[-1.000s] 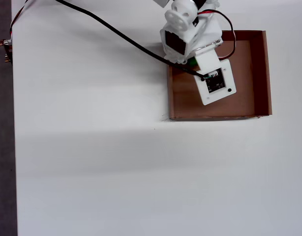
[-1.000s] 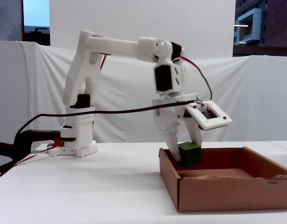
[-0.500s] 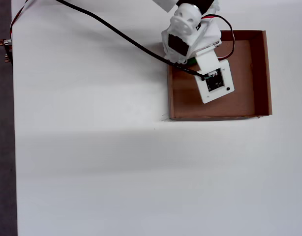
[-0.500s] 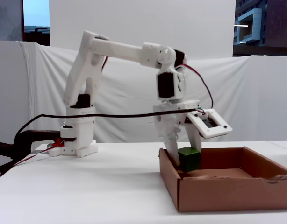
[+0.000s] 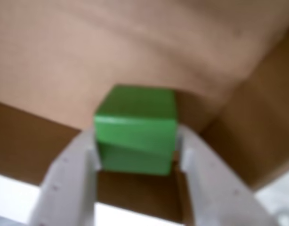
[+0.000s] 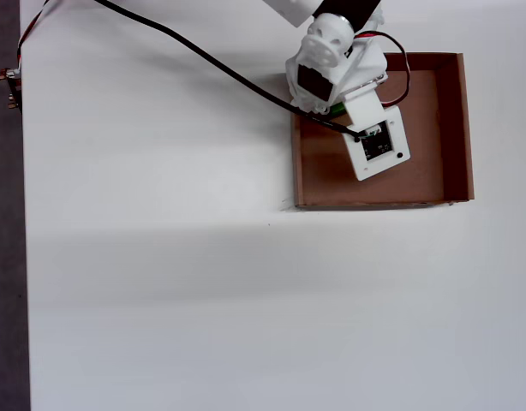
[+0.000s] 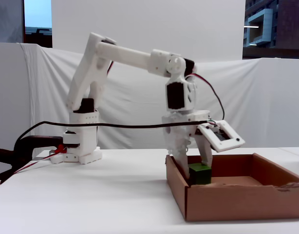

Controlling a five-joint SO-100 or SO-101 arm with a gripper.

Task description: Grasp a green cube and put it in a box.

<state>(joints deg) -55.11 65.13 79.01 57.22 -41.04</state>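
Observation:
The green cube [image 5: 135,129] sits between my two white fingers in the wrist view, with my gripper [image 5: 136,141] shut on its sides. It hangs low inside the box [image 5: 135,47], just past the near wall and close to a corner. In the fixed view the cube [image 7: 199,174] is down between the walls of the brown box [image 7: 237,200], at its left end, with the gripper [image 7: 194,168] reaching down over it. From overhead the wrist covers the cube; only a green sliver [image 6: 337,109] shows at the upper left of the box [image 6: 464,128].
A black cable [image 6: 203,58] runs from the upper left across the white table to the wrist. The arm's base [image 7: 81,146] stands left of the box in the fixed view. The table's left edge [image 6: 23,257] borders a dark floor strip.
The arm has lowered the cube from rim height down into the box. The wrist stayed about where it was in the overhead view.

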